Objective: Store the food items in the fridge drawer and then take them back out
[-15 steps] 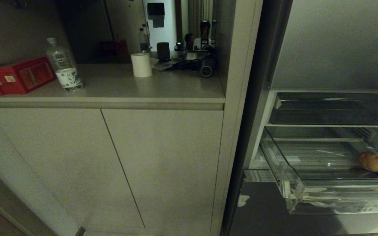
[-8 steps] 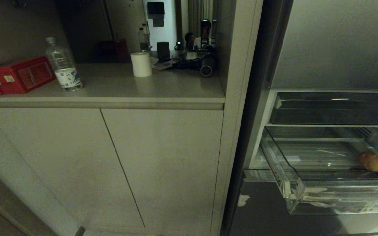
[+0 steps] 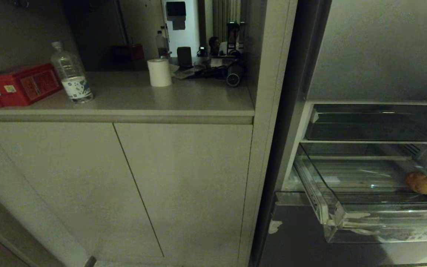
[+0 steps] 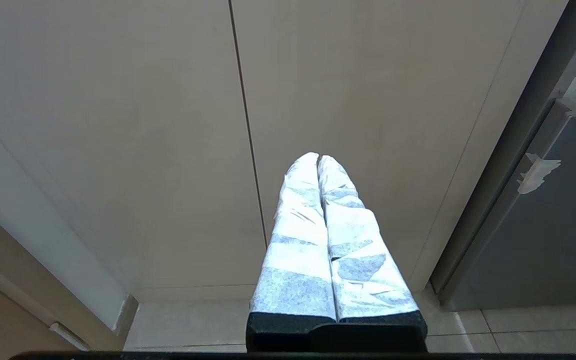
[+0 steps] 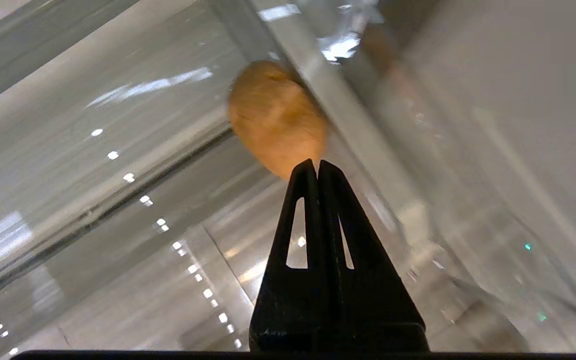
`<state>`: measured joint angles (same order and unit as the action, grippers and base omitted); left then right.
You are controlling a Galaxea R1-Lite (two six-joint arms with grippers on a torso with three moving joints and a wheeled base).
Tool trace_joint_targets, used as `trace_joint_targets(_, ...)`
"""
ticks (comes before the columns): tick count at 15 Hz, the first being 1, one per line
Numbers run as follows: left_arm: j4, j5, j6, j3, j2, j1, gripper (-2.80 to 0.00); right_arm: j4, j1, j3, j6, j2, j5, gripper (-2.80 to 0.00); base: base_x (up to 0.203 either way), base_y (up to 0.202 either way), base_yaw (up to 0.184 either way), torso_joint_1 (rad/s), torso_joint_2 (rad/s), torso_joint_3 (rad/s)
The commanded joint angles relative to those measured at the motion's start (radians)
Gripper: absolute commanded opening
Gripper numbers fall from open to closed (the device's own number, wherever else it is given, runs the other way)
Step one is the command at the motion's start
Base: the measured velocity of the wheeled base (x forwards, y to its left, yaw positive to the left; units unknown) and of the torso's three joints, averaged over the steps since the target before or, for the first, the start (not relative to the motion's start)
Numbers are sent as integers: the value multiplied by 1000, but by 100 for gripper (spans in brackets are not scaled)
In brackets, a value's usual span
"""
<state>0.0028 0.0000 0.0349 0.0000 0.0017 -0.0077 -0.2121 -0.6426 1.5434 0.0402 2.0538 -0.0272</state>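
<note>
Dim kitchen cabinetry is filling most of the head view, with an open fridge at three o'clock. Nearest, the left gripper (image 4: pixel 318 159) is hanging parked in front of the cabinet doors (image 3: pixel 184 189), its taped jaws clenched on nothing, likely because this arm has no part in the job. At four o'clock the fridge drawer (image 3: pixel 384 231) is standing pulled out, presumably so the jaws can reach in from above. The orange-brown fruit (image 3: pixel 419 183) is lying on the ribbed floor against the drawer's right wall, stored rather than held. In the right wrist view the right gripper (image 5: pixel 317 164) is hovering over the fruit (image 5: pixel 275 116), jaws pressed together and empty; they would need to spread before any pick. Farther off, at ten o'clock, a water bottle (image 3: pixel 72 74) and a red box (image 3: pixel 19 85) are sitting on the tabletop (image 3: pixel 154 100).
</note>
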Motion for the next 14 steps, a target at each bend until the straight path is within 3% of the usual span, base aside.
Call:
trace_joint_targets(1,0,0,0,0,0,0,-280,-4,23,45,-16,77,0,-280,0,0,0,0,0,0)
trace_joint_targets(11,0,0,0,0,0,0,-280,-110,41,196,-134,168,81,-280,0,0,0,0,0,0)
trace_joint_targets(12,0,0,0,0,1,0,-280,-110,41,205,-133,177,82,0,0,0,0,0,0,0)
trace_joint_targets(14,0,0,0,0,0,0,-280,-121,41,227,-132,199,81,0,0,0,0,0,0,0)
